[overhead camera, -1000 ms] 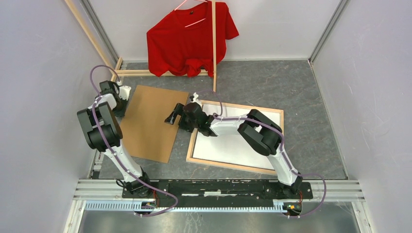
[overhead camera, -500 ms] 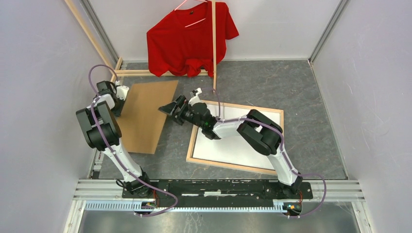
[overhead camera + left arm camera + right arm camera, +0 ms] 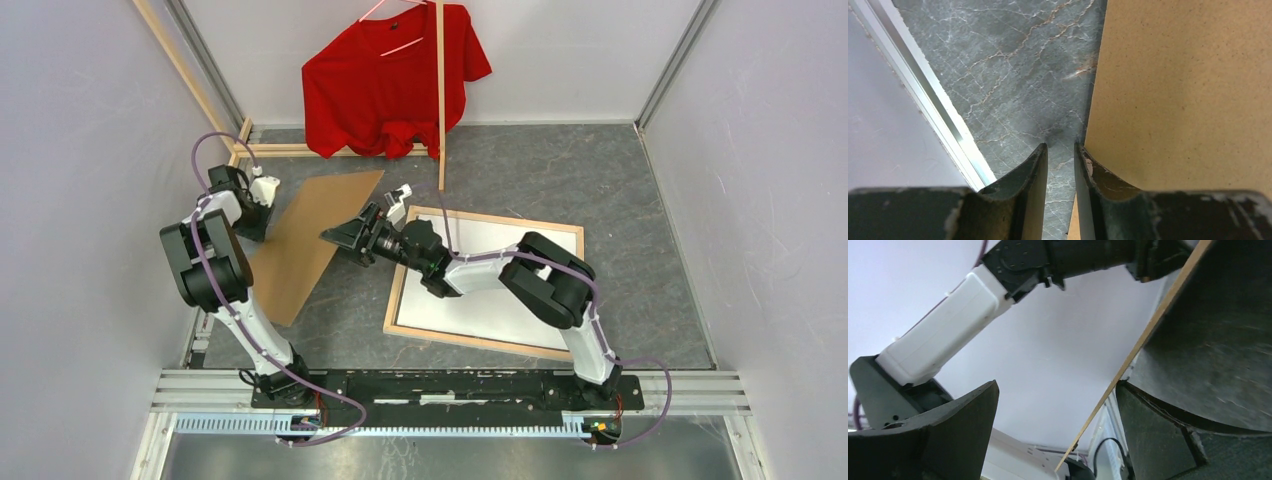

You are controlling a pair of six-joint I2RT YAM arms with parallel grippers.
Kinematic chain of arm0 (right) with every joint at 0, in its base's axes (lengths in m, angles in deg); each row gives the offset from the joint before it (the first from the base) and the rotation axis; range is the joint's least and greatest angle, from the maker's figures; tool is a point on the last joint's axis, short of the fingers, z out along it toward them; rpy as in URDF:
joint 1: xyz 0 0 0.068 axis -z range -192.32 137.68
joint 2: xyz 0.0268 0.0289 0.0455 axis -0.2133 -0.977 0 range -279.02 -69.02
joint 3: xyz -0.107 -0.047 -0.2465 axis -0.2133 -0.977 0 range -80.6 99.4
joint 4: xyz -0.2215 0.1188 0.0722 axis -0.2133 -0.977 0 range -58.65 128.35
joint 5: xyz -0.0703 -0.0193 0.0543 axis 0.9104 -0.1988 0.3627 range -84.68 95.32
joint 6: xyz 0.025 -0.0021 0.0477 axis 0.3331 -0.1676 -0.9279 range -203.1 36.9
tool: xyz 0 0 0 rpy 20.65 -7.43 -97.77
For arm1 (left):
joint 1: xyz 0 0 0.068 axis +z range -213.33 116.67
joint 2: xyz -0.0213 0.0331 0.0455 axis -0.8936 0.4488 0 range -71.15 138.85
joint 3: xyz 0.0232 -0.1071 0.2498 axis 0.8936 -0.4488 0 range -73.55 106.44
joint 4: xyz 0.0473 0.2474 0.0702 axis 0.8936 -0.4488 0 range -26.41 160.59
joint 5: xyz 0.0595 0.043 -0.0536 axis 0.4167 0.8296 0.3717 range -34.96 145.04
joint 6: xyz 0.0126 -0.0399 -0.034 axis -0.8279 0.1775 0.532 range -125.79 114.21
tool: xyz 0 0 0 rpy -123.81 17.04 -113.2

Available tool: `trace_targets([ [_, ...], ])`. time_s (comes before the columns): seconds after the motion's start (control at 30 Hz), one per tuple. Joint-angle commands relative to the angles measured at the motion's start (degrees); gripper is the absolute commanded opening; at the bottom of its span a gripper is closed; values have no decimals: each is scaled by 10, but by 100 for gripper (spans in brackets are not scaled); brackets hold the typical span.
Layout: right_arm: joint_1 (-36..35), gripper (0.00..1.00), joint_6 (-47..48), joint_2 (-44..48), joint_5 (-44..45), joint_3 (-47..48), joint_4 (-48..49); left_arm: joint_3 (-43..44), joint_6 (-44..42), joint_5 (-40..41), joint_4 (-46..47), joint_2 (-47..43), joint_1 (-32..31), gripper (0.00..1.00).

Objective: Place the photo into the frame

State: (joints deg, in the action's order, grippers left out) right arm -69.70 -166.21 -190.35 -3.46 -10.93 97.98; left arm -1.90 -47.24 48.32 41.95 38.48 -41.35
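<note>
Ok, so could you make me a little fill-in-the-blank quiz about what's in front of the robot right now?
1. The T-shirt hanging at the back is ___.
2. The frame lies flat beneath the ___ arm.
3. The right end effector, at the edge of the tilted cardboard sheet, has its jaws ___.

Missing words: red; right; open.

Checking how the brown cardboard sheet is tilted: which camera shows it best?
The top external view: nearly the whole cardboard sheet shows there, outline and tilt. The left wrist view gives only a close patch of its surface; the right wrist view, little more than its thin edge.
</note>
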Motion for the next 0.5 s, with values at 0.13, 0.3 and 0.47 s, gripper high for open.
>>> trace_targets([
  [0.13,14,78,51,98,57,-44,-155,-21,31,-93,-132,9,-19,35],
  [0.3,23,57,49,83,59,-32,-179,-25,29,-111,-154,-21,-54,36],
  [0.47,29,31,47,96,62,-47,-184,-11,18,-156,-189,-60,-70,37],
])
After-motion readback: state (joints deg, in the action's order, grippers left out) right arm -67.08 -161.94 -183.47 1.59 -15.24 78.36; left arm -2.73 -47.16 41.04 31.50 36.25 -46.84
